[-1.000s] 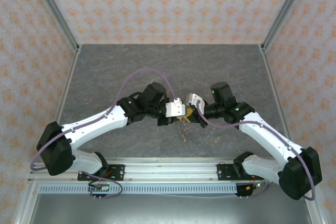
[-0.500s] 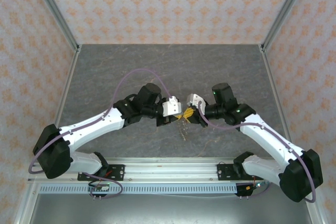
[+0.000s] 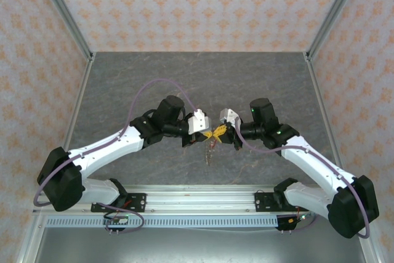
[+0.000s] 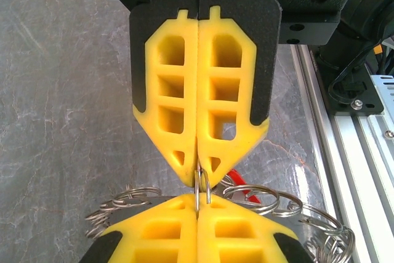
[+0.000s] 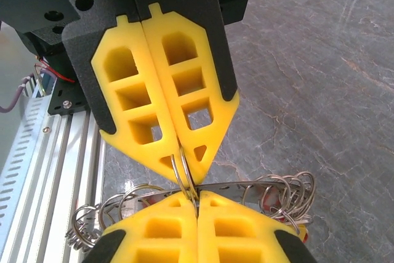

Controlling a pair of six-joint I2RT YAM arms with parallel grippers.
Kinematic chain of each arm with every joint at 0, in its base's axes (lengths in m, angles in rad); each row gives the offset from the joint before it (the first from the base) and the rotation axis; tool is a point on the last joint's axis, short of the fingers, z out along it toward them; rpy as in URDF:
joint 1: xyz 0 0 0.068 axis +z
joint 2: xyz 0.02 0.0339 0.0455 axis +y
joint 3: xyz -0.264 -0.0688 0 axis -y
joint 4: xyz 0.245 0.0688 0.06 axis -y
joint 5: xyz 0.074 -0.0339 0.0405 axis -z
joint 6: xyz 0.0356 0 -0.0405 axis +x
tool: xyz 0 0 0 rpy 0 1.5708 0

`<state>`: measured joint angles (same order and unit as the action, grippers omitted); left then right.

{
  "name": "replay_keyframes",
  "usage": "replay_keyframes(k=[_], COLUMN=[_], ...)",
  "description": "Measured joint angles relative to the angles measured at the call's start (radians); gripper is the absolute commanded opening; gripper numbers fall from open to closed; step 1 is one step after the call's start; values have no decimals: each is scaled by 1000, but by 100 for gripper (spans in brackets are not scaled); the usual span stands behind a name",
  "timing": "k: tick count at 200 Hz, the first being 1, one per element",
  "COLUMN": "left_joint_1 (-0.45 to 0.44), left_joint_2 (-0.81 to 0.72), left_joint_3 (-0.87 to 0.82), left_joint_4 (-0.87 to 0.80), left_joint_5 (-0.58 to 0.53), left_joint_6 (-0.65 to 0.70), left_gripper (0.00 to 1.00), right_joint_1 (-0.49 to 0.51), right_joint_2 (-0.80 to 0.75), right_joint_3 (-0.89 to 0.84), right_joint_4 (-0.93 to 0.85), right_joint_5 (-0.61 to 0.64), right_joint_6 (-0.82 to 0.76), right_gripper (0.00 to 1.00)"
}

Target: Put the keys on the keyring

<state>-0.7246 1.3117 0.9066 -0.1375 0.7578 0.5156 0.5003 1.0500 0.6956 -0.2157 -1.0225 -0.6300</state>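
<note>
My left gripper (image 3: 207, 134) and right gripper (image 3: 220, 132) meet tip to tip above the middle of the table. Both are shut on the same small wire split ring (image 4: 202, 190). In the left wrist view my left gripper (image 4: 197, 199) is at the bottom and the right gripper (image 4: 201, 175) points down from above. In the right wrist view my right gripper (image 5: 197, 198) faces the left gripper (image 5: 185, 168). The keyring (image 5: 246, 184) shows edge-on as a flat metal band behind the tips, with several wire rings (image 5: 289, 192) hanging on it. A red key head (image 4: 239, 177) peeks out; a bunch (image 3: 211, 149) dangles below.
Grey marbled table (image 3: 197, 84) all round, with patterned walls behind and at both sides. An aluminium rail (image 3: 197, 198) runs along the near edge by the arm bases, and shows as a rail (image 4: 357, 152) at the right of the left wrist view.
Both grippers have risen slightly, still tip to tip. The dangling bunch of rings moved with them.
</note>
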Motion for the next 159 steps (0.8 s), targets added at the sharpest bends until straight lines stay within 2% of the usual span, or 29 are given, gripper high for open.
replay_keyframes(k=[34,72,132,159], left_joint_1=[-2,-31,-68,-80], left_joint_2=[-6,-8,19,51], left_joint_3=[0,28,104,139], left_joint_4=[-8,-60,-146,-189], left_joint_5=[-15,-68,-138,-162], left_joint_6=[11,47,96,119], left_gripper=[10,12,10,1], right_joint_1=[0,0,-2,-6], right_joint_2=[-4,-4,5,8], right_joint_3=[0,13,46,50], right_joint_4=[-1,-34,-99,-133], right_joint_5=[0,-4,1,13], right_joint_6=[1,0,-13,-22], right_gripper=[0,0,0,0])
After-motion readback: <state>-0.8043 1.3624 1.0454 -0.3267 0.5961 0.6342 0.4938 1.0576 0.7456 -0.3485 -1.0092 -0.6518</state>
